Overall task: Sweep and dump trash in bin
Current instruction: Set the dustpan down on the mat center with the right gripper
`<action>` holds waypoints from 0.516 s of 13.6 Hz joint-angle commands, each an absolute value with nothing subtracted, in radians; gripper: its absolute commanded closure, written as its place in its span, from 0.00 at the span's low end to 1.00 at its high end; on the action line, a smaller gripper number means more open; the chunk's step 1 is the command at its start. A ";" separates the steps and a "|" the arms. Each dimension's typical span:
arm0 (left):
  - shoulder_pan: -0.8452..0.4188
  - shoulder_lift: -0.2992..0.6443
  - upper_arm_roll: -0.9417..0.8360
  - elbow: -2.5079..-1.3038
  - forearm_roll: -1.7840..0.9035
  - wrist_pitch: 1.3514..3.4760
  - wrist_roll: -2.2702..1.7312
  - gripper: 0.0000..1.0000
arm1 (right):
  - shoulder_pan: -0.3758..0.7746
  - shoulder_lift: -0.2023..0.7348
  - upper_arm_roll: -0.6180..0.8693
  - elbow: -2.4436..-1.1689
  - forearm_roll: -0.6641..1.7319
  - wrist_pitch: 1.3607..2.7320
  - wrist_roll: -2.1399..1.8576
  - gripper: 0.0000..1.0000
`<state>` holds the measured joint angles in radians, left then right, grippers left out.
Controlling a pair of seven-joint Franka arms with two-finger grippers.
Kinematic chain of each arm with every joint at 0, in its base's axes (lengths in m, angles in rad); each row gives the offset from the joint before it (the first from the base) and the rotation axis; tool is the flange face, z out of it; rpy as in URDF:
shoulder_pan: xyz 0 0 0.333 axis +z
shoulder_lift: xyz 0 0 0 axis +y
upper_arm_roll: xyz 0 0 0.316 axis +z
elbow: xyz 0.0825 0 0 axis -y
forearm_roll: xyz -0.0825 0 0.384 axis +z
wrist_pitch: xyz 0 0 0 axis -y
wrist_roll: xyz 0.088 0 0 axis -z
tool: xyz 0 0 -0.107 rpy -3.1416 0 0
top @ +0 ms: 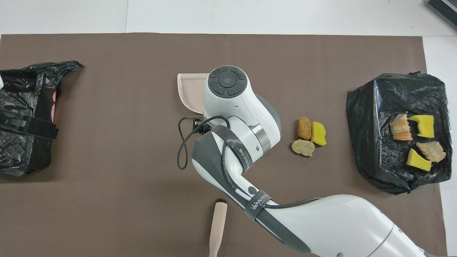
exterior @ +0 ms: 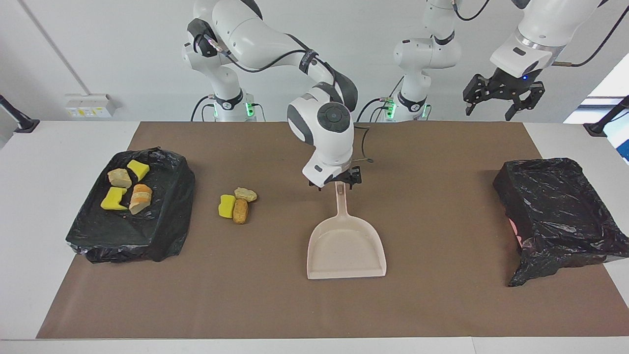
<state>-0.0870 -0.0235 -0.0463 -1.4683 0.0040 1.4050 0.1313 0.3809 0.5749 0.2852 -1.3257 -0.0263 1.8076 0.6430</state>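
Right gripper (exterior: 337,181) spread open just above the handle of the beige plastic dustpan (exterior: 346,248); left gripper (exterior: 502,96) waits, open, in the air near its own base.

The right fingers stand apart on either side of the handle's upper end, which shows between them; whether they touch it cannot be told, and the pan lies flat on the brown table mat (exterior: 442,206), its scoop farther from the robots than the fingers. Three pieces of trash, a bright yellow foam chunk (exterior: 226,206), a pale tan rock-like lump (exterior: 245,194) and an orange-brown lump (exterior: 240,211), sit huddled together on the mat, well apart from the right fingers toward the right arm's end. Four more chunks rest in the black-bag-lined bin (exterior: 162,231) at that end. A second black-lined bin (exterior: 555,206) stands at the left arm's end. A beige brush handle (top: 217,228) lies on the mat near the robots.
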 commanded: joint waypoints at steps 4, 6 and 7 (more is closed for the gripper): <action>-0.097 -0.028 -0.101 -1.493 -0.006 1.508 0.126 0.00 | 0.356 0.264 0.290 -1.625 0.052 1.720 0.647 0.00; -0.126 -0.020 -0.117 -1.497 -0.006 1.528 0.105 0.00 | 0.371 0.160 0.291 -1.747 0.084 1.709 0.667 0.00; -0.158 -0.005 -0.117 -1.506 -0.006 1.552 0.050 0.00 | 0.385 0.120 0.291 -1.811 0.109 1.715 0.682 0.00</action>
<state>-0.1078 -0.0119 -0.1216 -1.4748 -0.0002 1.5023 0.1094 0.3787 0.2455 0.2905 -1.6277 0.0639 1.6850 0.6469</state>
